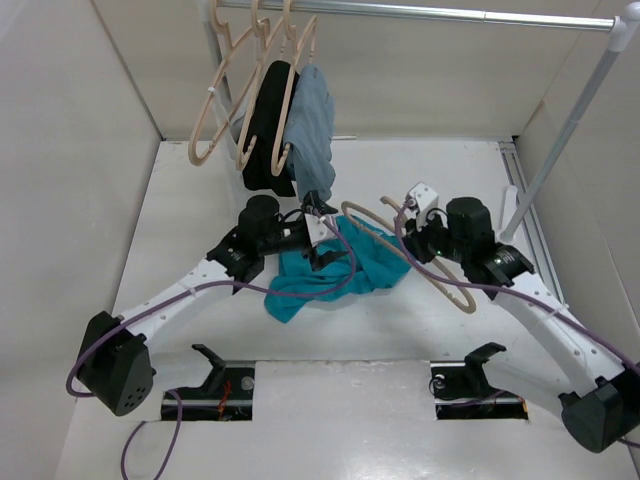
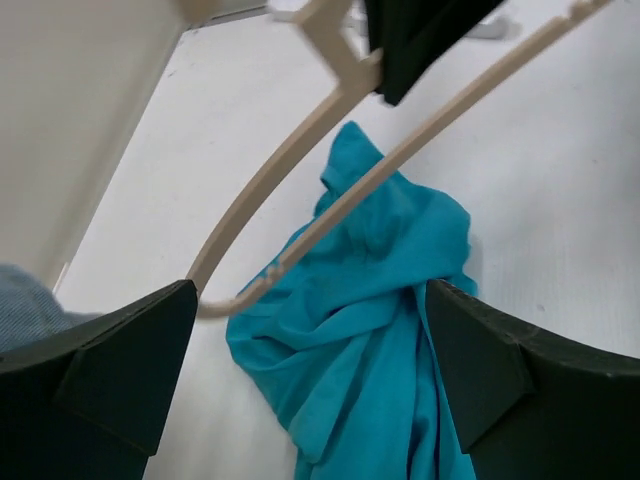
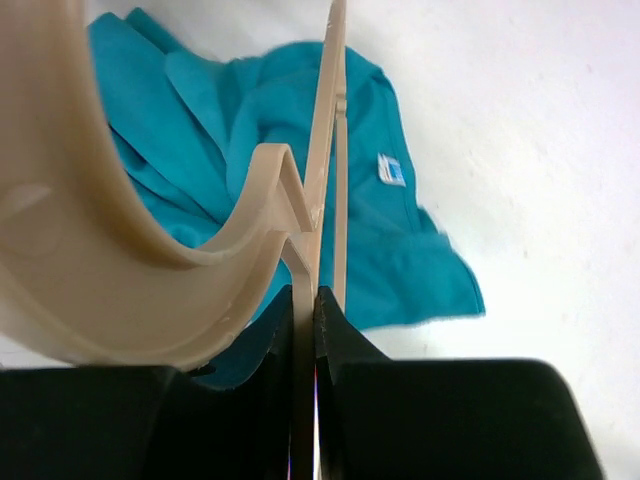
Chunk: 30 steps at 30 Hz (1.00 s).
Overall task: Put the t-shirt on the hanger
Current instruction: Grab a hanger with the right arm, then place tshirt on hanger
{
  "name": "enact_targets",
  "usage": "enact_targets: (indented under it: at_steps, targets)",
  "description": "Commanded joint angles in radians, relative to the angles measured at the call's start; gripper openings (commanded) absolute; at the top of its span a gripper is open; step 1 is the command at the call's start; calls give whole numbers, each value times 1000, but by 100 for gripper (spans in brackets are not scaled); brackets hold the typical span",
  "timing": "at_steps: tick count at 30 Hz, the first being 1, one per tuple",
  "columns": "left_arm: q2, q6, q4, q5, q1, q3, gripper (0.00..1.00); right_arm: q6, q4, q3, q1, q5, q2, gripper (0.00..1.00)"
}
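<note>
The teal t-shirt (image 1: 335,265) lies crumpled on the white table between the arms; it also shows in the left wrist view (image 2: 370,330) and the right wrist view (image 3: 210,160), with its white label (image 3: 391,169) visible. My right gripper (image 3: 305,300) is shut on the beige hanger (image 1: 440,275), holding it just above the shirt; the hanger also shows in the right wrist view (image 3: 150,270) and the left wrist view (image 2: 330,200). My left gripper (image 2: 310,390) is open, its jaws wide apart above the shirt's edge, empty.
A metal rail (image 1: 430,14) at the back holds several empty beige hangers (image 1: 215,100), a black garment (image 1: 268,130) and a grey-blue garment (image 1: 312,135). White walls enclose left, back and right. A slanted rack post (image 1: 570,125) stands at right.
</note>
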Motion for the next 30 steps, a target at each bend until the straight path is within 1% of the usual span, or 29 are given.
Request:
enact_targets:
  at_steps: [1,4,7,8,9,11,12,13,15,16,17,18,20,21,22,24,25,26,27,28,29,30]
  targets:
    - [-19,-164,82,-135,-43,-15,94,68,-38,-12,-55,-38,-80,0]
    - [49,-152,15,-135,-88,-15,83,91,-75,-12,-124,-28,-107,0]
    - [126,-42,-77,-135,-120,-2,83,100,-75,-12,-184,-38,-117,0]
    - [174,13,-106,-150,-137,-2,88,100,-75,-12,-193,-38,-117,0]
    - [198,128,-116,-164,-137,-2,91,100,-75,-12,-213,-48,-108,0]
    - [269,268,-177,-175,-161,-2,94,100,-75,11,-230,-62,-97,0]
    - [296,332,-198,-204,-162,7,94,90,-75,11,-230,-71,-97,0]
    - [322,451,-223,-213,-162,7,94,90,-84,21,-239,-71,-86,0]
    - [386,605,-321,-245,-162,30,88,76,-84,21,-239,-71,-86,0]
    - [387,685,-341,-259,-162,30,84,67,-84,34,-239,-71,-77,0]
    - [387,763,-361,-259,-162,-2,74,67,-84,43,-239,-71,-77,0]
    - [376,902,-427,-259,-140,-2,68,57,-95,43,-239,-71,-77,0]
    - [354,1001,-548,-183,-103,-2,56,48,-107,69,-239,-96,-68,0]
    - [354,1050,-633,-160,-84,45,48,48,-120,69,-239,-108,-68,0]
    - [345,1189,-836,-146,-47,69,46,34,-129,80,-239,-126,-56,0]
    - [360,1329,-1026,-184,-19,125,40,25,-144,80,-239,-140,-55,0]
    - [376,1377,-1147,-214,2,139,38,16,-144,80,-239,-140,-45,0]
    - [376,1437,-1194,-272,12,148,38,16,-153,80,-239,-157,-45,0]
    - [386,1458,-1228,-294,22,157,36,16,-153,68,-239,-171,-45,0]
    - [387,1472,-1255,-308,33,175,38,16,-141,52,-239,-171,-36,0]
    - [387,1485,-1286,-308,53,188,49,16,-127,40,-239,-185,-35,0]
    - [387,1485,-1286,-276,62,203,57,16,-127,40,-239,-197,-35,0]
